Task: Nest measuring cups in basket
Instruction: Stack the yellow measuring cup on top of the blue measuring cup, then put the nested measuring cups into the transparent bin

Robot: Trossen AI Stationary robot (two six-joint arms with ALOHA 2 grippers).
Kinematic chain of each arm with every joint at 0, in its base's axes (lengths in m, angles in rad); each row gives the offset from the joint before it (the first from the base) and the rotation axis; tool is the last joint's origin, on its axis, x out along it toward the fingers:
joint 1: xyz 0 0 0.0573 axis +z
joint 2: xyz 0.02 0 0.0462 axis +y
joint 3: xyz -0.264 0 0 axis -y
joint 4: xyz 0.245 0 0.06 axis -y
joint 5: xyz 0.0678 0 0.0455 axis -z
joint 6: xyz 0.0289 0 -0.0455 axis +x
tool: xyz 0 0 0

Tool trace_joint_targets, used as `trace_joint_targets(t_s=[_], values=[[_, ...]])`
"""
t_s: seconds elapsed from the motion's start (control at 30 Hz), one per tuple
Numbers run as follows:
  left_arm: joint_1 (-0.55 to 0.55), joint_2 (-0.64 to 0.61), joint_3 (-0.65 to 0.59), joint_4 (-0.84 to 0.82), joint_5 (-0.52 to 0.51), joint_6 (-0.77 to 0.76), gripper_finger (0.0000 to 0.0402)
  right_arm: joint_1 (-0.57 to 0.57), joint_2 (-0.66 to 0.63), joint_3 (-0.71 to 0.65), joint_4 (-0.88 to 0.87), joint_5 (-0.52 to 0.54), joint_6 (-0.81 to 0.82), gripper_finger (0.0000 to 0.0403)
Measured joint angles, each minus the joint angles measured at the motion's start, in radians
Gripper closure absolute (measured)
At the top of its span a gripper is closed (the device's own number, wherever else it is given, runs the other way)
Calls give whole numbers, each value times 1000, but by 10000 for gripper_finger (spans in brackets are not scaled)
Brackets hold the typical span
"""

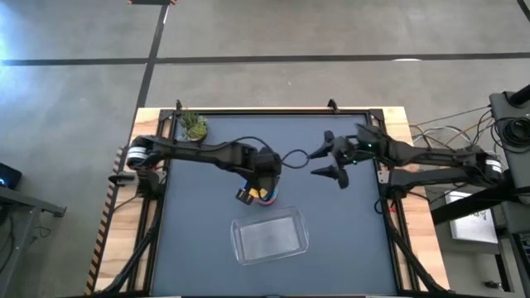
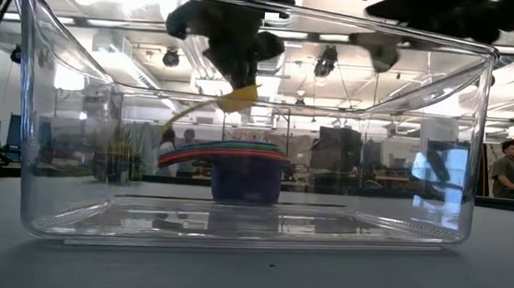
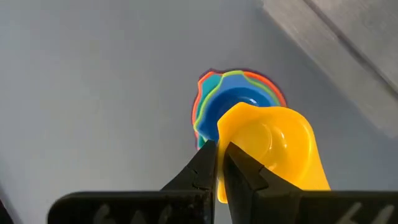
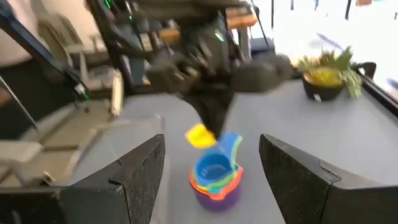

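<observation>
The yellow measuring cup (image 3: 273, 140) is in my left gripper (image 3: 217, 163), which is shut on it just above the nested stack of coloured cups (image 3: 239, 99). The stack (image 1: 268, 195) stands on its base on the dark table, on the far side of the clear basket (image 1: 269, 237). In the low view the stack (image 2: 238, 165) shows through the basket's walls (image 2: 51, 149), with the yellow cup (image 2: 237, 98) hanging above it. My right gripper (image 1: 319, 154) hovers open to the right of the stack, and the stack (image 4: 216, 175) shows between its fingers. My left gripper pinches the yellow cup by its rim edge (image 3: 225, 134) between the two fingers, coming from above and pointing down. The cup is lifted clear and tilted, its bowl over the top blue cup of the stack.
A small potted green plant (image 1: 194, 127) stands at the table's far left corner. The basket lies near the table's near edge, in the middle. Black frame rails run along the table's edges. People and desks show in the room beyond.
</observation>
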Motion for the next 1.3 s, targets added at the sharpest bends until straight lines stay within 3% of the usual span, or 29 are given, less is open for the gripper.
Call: trace_joint_targets(t_s=[0.3, 0.7, 1.0, 1.3], values=[[11, 86, 55, -29, 16, 87, 402, 2, -183, -156, 84, 31, 32, 154], [18, 201, 160, -86, 44, 152, 395, 2, -179, -163, 78, 45, 31, 154], [22, 185, 176, -115, -6, 75, 319, 2, -167, -163, 85, 47, 24, 154], [27, 121, 159, -265, -6, -163, 243, 2, -163, -164, 77, 46, 28, 154]])
